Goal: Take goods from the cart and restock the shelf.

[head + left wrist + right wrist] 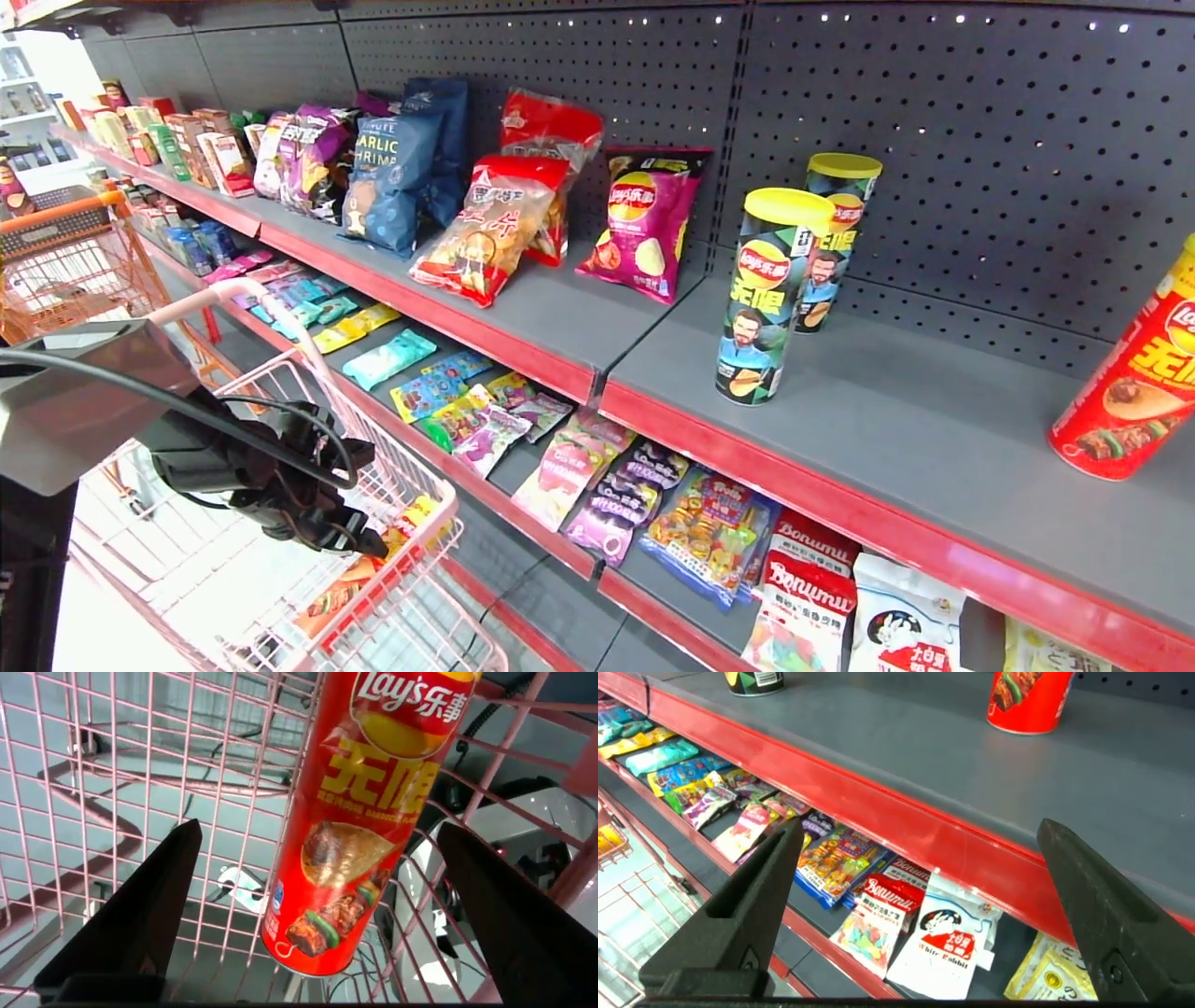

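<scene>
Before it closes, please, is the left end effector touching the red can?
Apart: left wrist view shows gaps between the red can and left end effector fingers.

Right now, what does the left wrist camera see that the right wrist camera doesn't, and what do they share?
Left wrist, not right: a red chip can inside the pink wire cart, framed by the open left gripper.
Right wrist, not left: the grey shelf with a second red can standing on it, snack bags on the shelf below, and the open right gripper.
Both: the pink wire cart, just at the edge for the right wrist.
</scene>
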You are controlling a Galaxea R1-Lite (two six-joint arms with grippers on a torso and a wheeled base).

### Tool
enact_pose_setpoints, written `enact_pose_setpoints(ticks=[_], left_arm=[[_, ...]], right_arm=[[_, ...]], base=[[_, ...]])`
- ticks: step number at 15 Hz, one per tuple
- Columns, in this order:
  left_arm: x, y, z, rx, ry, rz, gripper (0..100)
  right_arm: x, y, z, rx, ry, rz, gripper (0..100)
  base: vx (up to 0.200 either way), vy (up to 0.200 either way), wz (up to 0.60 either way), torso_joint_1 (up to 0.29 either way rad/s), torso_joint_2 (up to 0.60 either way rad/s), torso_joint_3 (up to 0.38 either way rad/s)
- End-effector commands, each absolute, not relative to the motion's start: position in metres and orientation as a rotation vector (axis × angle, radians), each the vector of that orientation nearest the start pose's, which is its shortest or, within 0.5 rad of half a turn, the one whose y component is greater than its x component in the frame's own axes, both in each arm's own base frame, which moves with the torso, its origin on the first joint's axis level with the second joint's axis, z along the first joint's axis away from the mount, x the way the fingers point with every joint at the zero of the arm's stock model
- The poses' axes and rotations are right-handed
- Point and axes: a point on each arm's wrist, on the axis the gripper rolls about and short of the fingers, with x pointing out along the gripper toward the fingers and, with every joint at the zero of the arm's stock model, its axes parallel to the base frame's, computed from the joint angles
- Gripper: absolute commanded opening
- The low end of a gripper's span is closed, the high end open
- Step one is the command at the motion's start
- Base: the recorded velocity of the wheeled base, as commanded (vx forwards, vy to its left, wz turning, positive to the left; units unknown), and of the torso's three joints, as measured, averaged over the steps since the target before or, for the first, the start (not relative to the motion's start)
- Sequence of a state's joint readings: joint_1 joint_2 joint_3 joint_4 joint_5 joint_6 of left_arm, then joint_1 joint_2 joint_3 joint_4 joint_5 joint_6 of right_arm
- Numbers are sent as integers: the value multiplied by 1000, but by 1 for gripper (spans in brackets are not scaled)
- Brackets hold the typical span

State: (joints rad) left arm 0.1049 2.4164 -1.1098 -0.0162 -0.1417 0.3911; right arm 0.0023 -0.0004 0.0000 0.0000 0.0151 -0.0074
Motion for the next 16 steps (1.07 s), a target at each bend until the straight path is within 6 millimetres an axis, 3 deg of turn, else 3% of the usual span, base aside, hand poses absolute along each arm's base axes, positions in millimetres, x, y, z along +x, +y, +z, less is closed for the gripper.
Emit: enact_pose_setpoints(ticks=[1,16], left_arm=[[370,35,-48,179,1250,-281,100],[371,32,-47,178,1239,-296,100]], right_arm=[[-23,0,75,-8,0,18,100],[-23,0,75,-9,0,18,100]], base=[[0,0,0,-144,339,193],[0,0,0,-26,70,40]])
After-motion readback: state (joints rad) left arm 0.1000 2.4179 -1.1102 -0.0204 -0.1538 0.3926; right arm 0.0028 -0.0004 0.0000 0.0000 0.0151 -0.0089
